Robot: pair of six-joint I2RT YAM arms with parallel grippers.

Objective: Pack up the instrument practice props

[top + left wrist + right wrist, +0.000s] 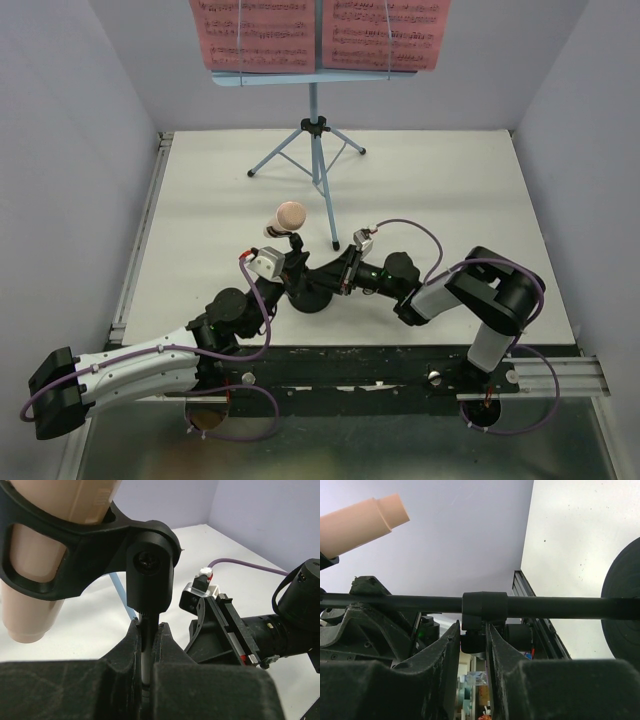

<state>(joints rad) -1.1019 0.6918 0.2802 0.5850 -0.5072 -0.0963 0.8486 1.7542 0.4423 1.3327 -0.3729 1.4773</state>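
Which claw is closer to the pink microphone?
Left. The left claw pinches the pole right under the clip holding the microphone. The right claw is open around the pole's collar farther down, nearer the round base.

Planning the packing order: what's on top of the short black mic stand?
The beige-pink toy microphone, held in its black clip. The clip's ring hides part of the microphone's body.
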